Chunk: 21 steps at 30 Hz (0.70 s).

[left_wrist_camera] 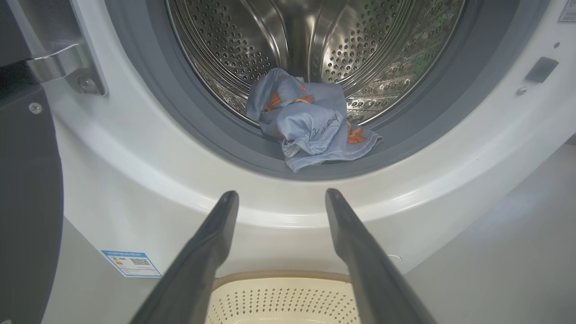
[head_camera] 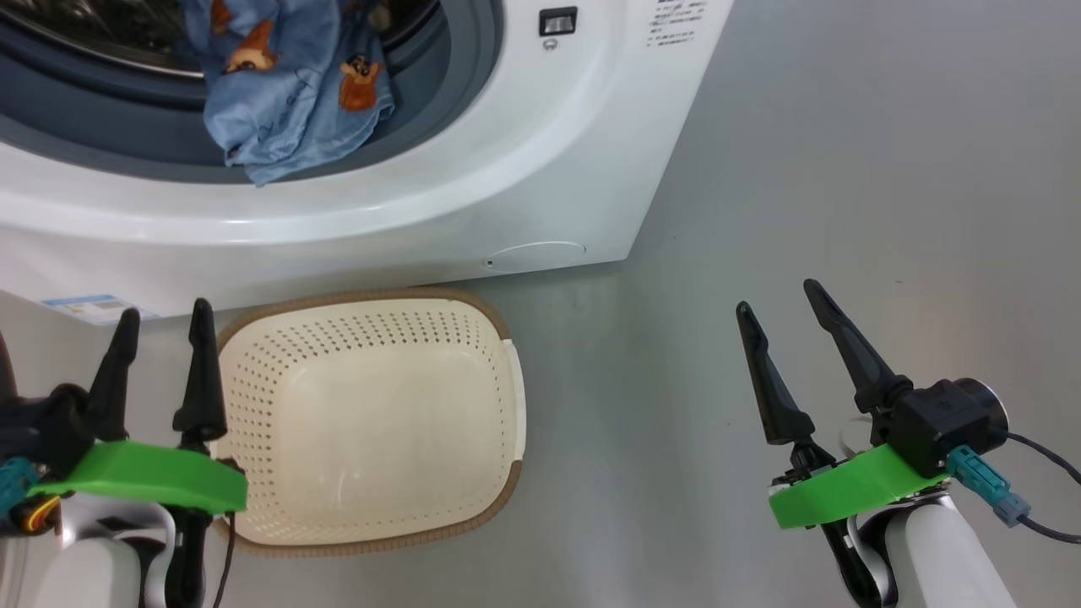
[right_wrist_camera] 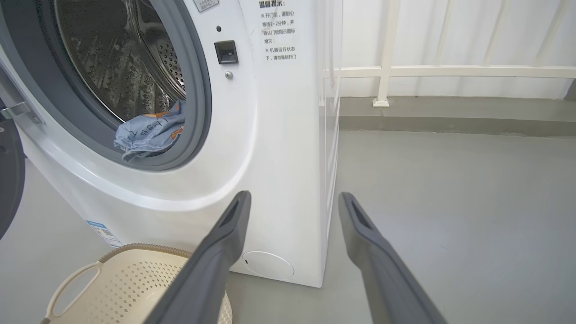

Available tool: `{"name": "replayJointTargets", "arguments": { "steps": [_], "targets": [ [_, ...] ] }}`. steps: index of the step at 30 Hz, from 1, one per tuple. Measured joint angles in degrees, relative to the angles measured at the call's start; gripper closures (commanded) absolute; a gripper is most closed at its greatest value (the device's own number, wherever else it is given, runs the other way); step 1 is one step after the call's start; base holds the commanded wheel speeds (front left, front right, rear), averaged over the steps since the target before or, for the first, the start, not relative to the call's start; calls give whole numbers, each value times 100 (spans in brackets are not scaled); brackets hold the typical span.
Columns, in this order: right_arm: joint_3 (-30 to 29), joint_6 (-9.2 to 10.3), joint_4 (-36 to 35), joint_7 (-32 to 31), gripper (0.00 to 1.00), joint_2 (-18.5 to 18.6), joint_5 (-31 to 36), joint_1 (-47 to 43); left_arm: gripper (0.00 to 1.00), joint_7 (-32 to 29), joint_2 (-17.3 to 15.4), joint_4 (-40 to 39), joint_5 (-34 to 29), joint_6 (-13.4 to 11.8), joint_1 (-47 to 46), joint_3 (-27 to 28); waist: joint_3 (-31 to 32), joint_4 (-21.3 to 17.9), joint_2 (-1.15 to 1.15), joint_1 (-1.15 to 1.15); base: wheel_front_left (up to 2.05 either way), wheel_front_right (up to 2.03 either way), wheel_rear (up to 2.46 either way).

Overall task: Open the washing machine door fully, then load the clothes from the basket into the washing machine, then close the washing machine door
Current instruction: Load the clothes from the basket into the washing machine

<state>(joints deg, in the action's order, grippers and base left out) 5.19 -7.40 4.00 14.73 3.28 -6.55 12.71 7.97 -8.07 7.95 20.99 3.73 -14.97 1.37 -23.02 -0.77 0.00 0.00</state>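
Count: one garment, one basket, one machine, two grippers.
- clothes (head_camera: 291, 93) bunched at mouth of drum (left_wrist_camera: 225, 45), hem draped over gasket (left_wrist_camera: 202, 130) of washing machine (head_camera: 540, 152).
- basket (head_camera: 372, 405) on floor (head_camera: 844, 169) just before machine, bare bottom showing.
- washing machine door (left_wrist_camera: 22, 202) swung open at my left.
- left gripper (head_camera: 165, 308) beside basket's left rim.
- right gripper (head_camera: 778, 297) over bare floor.
- Both spread wide, holding nothing.
- Open floor right of machine's corner.
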Motion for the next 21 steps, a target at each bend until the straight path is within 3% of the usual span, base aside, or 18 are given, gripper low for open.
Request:
{"name": "replayJointTargets", "arguments": {
  "steps": [21],
  "targets": [
    [-21, 0, -25, 0, 0, -1, -8, -5, 0, -194, -119, -436, 60, -144, 333, 44, 41, -71, 0, 0, 0, 0, 0]
  ]
}}
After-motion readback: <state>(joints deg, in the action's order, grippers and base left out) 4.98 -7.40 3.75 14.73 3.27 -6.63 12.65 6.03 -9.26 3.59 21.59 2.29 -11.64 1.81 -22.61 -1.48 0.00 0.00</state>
